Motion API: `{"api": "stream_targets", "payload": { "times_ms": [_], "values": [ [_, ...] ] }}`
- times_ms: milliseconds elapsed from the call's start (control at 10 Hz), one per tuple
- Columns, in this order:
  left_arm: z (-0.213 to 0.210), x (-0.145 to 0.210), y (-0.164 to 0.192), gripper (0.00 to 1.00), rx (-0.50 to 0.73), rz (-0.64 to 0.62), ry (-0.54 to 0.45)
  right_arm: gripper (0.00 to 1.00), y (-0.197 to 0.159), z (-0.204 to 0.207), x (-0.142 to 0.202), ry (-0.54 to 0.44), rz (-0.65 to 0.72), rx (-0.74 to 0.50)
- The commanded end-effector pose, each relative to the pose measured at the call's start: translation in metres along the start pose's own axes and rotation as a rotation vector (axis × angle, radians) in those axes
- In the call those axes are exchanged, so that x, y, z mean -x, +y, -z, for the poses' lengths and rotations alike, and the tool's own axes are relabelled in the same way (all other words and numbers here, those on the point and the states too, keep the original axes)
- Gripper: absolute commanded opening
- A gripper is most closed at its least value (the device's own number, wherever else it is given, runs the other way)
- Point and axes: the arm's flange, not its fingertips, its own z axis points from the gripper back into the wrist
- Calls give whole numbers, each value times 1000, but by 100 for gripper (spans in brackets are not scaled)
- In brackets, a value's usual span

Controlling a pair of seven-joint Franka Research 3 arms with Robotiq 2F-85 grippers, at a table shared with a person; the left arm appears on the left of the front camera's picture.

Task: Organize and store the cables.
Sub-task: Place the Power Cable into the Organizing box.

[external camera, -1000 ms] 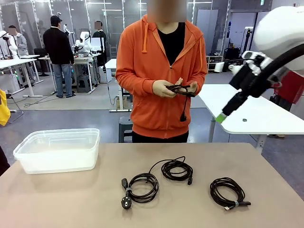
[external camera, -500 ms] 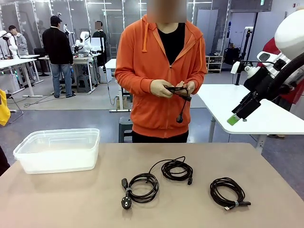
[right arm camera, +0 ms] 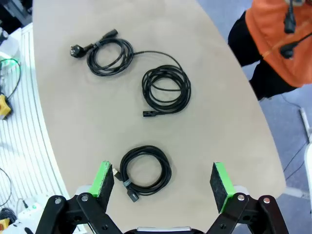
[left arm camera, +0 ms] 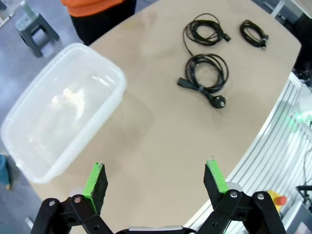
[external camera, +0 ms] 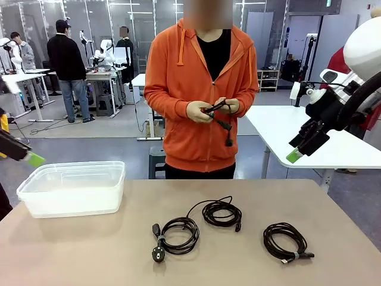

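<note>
The left tool (left arm camera: pixel 155 171) had swung in near the bin (external camera: pixel 71 202) and the right tool (right arm camera: pixel 162 170) had turned a little, both with jaws apart and empty, while the cables (external camera: pixel 221 214) waited on the tabletop (external camera: pixel 89 250).

The tan table (external camera: pixel 89 253) is carrying a clear bin (external camera: pixel 71 204) and three coiled black cables. The bin is sitting at the table's 10 o'clock, well apart from the cables. The middle cable (external camera: pixel 229 215) is lying near centre. The plug cable (external camera: pixel 162 237) is lying just beside it at its 8 o'clock, and the third cable (external camera: pixel 268 241) is lying apart at its 4 o'clock.
</note>
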Motion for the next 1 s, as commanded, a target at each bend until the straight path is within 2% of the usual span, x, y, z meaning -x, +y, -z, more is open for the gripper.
{"api": "stream_targets", "payload": {
  "times_ms": [0, 300, 600, 900],
  "values": [
    [23, -24, -11, 100, 61, -109, 51, 100, 12, -8, 14, -135, -48, 38],
    [58, -42, -51, 100, 52, -172, 164, 100, 19, -7, 7, -172, -49, 41],
    [80, -63, -93, 100, 68, -177, 211, 100, 18, -6, 5, -149, -25, 30],
    [111, -61, -118, 100, 26, -161, 204, 100, 17, -11, 3, -139, -18, 27]
  ]
}}
